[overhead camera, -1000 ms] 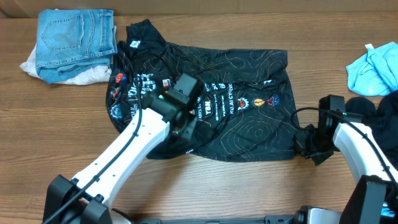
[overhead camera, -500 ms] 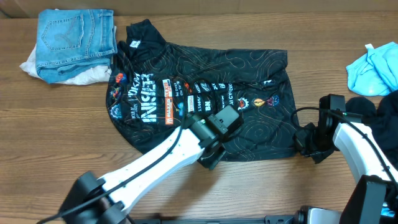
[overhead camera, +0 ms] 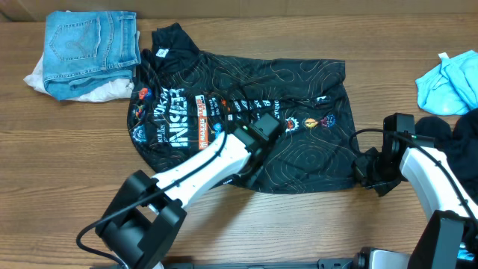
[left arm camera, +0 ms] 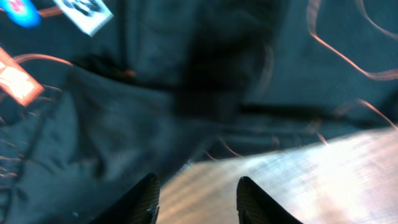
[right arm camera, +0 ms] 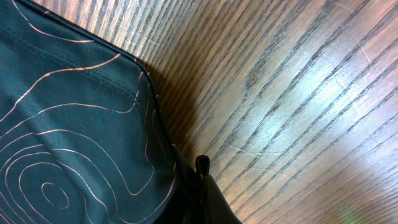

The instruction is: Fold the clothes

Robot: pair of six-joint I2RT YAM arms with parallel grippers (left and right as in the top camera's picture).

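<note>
Left wrist view, blurred: the left pincer (left arm camera: 199, 200) is spread, its two dark fingertips (left arm camera: 147, 198) apart with nothing between them. Bare table (left arm camera: 311, 177) shows in the gap, and the hem of the black shirt (left arm camera: 93, 137) runs just beyond the tips. From overhead this arm reaches across the shirt's lower half, its head over the middle of the cloth, just below the row of printed logos.

The right pincer (right arm camera: 202, 167) is closed, and the shirt's hem runs right into its tips, so it looks pinched on the cloth at the corner. From overhead that is the shirt's lower right corner, with the right arm lying on the table to the right of it.

The shirt itself lies spread flat across the middle of the table, print up, collar at its upper left, sleeve folds bunched along its left side. Folded jeans (overhead camera: 89, 45) sit beyond the shirt's upper left corner, on top of a white cloth (overhead camera: 36, 78). A light blue cloth (overhead camera: 446, 84) lies well apart to the shirt's right, at the table's edge.
</note>
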